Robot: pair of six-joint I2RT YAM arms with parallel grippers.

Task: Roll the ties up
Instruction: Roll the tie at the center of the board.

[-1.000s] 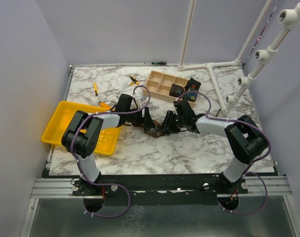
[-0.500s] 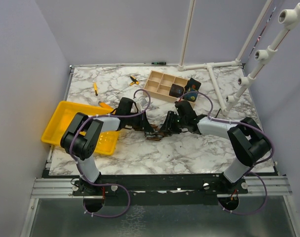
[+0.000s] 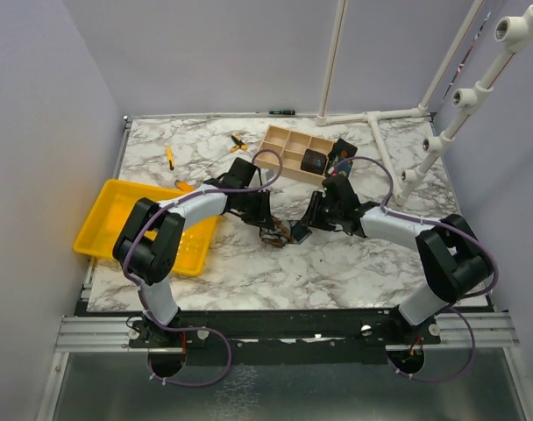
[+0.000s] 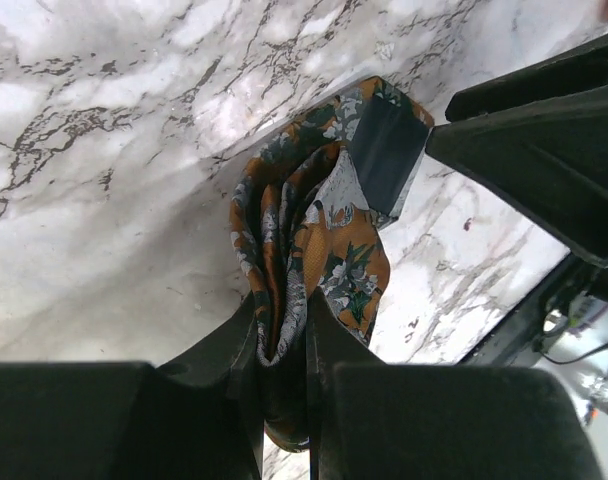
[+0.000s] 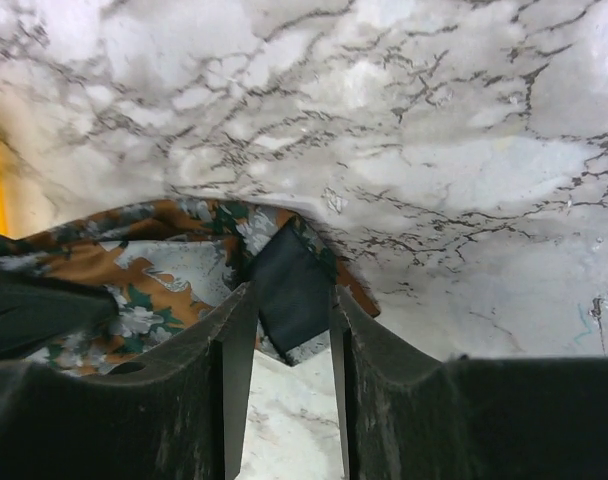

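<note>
A rust-brown floral tie (image 3: 278, 234), mostly rolled into a small bundle, lies on the marble mid-table between both arms. My left gripper (image 3: 266, 225) is shut on the roll; in the left wrist view its jaws (image 4: 282, 305) pinch the folded layers of the tie (image 4: 324, 235). My right gripper (image 3: 302, 231) faces it from the right. In the right wrist view the right gripper (image 5: 286, 292) stands open, its fingers either side of the tie's dark lined tip (image 5: 289, 285), which lies flat and uncrumpled. The rest of the tie (image 5: 134, 275) spreads to the left.
A yellow tray (image 3: 109, 219) sits left of the left arm. A wooden divided box (image 3: 280, 140) at the back holds a dark roll (image 3: 313, 160). Orange-handled screwdrivers (image 3: 169, 158) lie behind. White pipes (image 3: 382, 153) run along the back right.
My left gripper has shut on the tie roll. The right gripper has drawn back a little to the right, staying at the tie's tip.
</note>
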